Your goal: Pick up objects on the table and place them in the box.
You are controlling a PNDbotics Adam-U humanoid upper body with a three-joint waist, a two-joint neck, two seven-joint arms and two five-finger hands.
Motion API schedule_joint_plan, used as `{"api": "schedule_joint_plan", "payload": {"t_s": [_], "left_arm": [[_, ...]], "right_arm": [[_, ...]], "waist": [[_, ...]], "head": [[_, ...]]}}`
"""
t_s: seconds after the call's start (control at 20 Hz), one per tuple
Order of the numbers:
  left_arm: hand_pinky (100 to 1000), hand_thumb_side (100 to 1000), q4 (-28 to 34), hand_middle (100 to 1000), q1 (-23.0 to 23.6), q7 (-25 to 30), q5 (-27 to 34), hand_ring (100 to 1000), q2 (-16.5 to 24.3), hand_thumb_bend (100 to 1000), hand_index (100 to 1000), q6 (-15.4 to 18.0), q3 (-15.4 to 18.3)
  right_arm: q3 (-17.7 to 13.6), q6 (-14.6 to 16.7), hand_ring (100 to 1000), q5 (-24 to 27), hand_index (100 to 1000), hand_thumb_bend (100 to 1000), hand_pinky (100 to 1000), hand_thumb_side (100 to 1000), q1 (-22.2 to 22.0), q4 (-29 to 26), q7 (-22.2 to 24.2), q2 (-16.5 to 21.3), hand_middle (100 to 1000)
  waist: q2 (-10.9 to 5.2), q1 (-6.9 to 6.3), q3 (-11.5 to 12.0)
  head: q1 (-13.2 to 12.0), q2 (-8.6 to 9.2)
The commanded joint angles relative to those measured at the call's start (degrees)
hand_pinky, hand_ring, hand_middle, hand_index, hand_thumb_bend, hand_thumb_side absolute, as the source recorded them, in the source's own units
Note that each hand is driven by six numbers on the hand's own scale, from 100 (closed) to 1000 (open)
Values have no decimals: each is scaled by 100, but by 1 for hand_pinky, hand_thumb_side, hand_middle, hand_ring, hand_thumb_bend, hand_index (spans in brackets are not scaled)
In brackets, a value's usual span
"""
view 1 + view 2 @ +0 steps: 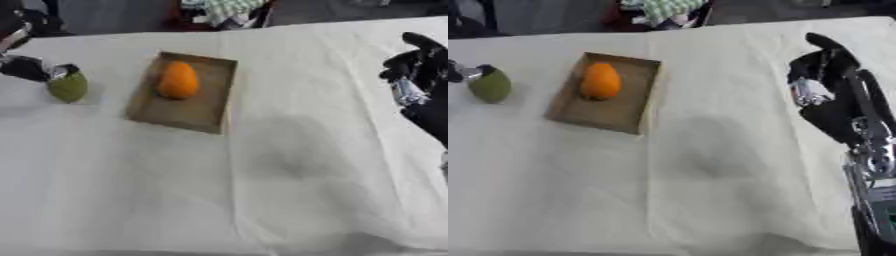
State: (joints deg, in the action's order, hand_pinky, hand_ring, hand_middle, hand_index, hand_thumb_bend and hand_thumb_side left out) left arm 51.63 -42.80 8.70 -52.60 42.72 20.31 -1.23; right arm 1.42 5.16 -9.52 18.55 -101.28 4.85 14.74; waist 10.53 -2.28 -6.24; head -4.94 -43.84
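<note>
One orange fruit [178, 79] already lies in the box [203, 114] at upper centre of the frame. The green fruit [67, 86] remains on the white worktop [289, 200] at upper left, with the left robot hand [31, 68] still open at its top. The right robot hand [826, 80] hangs idle at right, fingers relaxed, holding nothing.

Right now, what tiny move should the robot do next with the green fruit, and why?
Probably reach around the green fruit with the open left hand, whose fingers are already at the fruit's top. It lies outside the box, to its left, while the orange fruit is already inside. The right hand hangs idle, far off at the right.
</note>
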Motion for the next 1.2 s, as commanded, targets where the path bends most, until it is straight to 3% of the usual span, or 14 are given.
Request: {"api": "schedule_joint_plan", "payload": {"t_s": [0.05, 0.4, 0.6, 1.0, 1.15, 1.2], "left_arm": [[724, 509, -419, 771, -210, -142, -317, 714, 109, 526, 918, -1, 164], [715, 433, -981, 774, -480, -812, -1096, 711, -147, 537, 920, -188, 236], [707, 337, -1150, 767, -557, -1137, -1491, 701, -285, 502, 918, -395, 267], [712, 326, -1637, 781, -609, -1053, -1882, 713, -459, 467, 925, -510, 330], [657, 116, -1710, 684, -590, -908, -1940, 609, -478, 312, 838, -495, 333], [623, 114, -1704, 612, -586, -913, -1952, 553, -478, 218, 784, -505, 342]], "right_arm": [[-44, 5, 629, -35, 915, 100, 741, 449, 45, -47, -19, 105, 618], [-36, 7, 629, -22, 915, 100, 741, 449, 57, -48, -10, 89, 618], [-32, 8, 629, -15, 915, 100, 741, 448, 71, -48, -5, 75, 618], [-26, 7, 629, -1, 915, 100, 741, 446, 105, -47, -2, 62, 618], [-22, 8, 629, 2, 915, 100, 741, 446, 111, -47, 6, 61, 618], [-24, 8, 629, 1, 915, 100, 741, 446, 111, -46, 6, 62, 618]], "waist": [[-94, 10, -3], [-71, 23, -23], [-51, 34, -56], [8, 48, -125], [16, 45, -130], [15, 45, -132]], "head": [[6, -28], [-14, -28], [-36, -28], [-65, -28], [-58, -28], [-55, -28]]}}
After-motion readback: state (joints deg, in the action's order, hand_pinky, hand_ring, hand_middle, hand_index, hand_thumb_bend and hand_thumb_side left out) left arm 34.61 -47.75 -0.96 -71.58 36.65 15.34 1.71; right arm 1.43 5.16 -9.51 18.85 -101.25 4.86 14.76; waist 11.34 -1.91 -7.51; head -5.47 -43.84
